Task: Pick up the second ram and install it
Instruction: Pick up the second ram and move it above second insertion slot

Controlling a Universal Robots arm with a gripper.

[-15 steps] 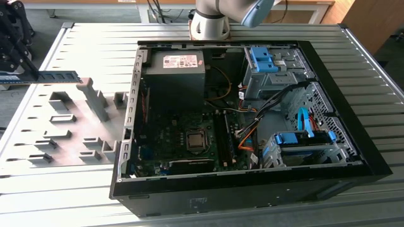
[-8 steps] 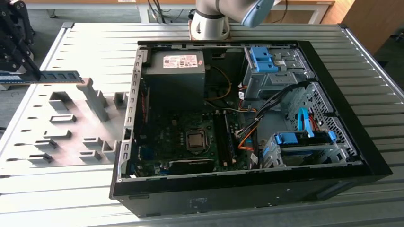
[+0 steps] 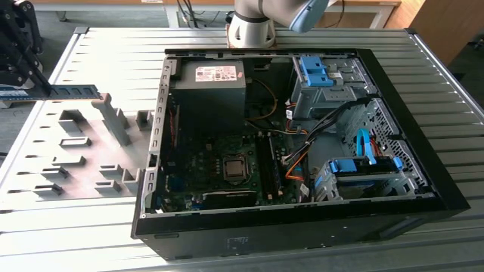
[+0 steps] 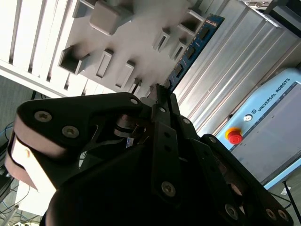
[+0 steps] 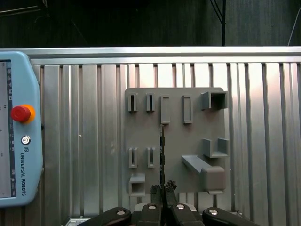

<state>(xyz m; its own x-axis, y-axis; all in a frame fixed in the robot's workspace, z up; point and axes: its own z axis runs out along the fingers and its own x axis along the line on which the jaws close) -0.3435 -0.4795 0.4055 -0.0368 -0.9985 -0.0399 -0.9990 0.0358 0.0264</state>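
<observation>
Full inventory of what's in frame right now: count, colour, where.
Thin blue-green circuit-board RAM stick: one, blue-green with black chips, held over the fixture plate.
Grey plastic fixture plate with raised blocks: one, grey, on the table, at the exterior view's left of the case.
Open black desktop computer case: one, black, mid-table.
Dark motherboard: one, dark green, inside the case.
Black power supply box: one, black with a white label, inside the case.
Ribbed aluminium table: one, silver, under everything.
Light-blue teach pendant with a red button: one, on the table beside the fixture plate.
Robot arm: one, silver and light blue, behind the case.
Black gripper: one, shut on the RAM stick.
</observation>
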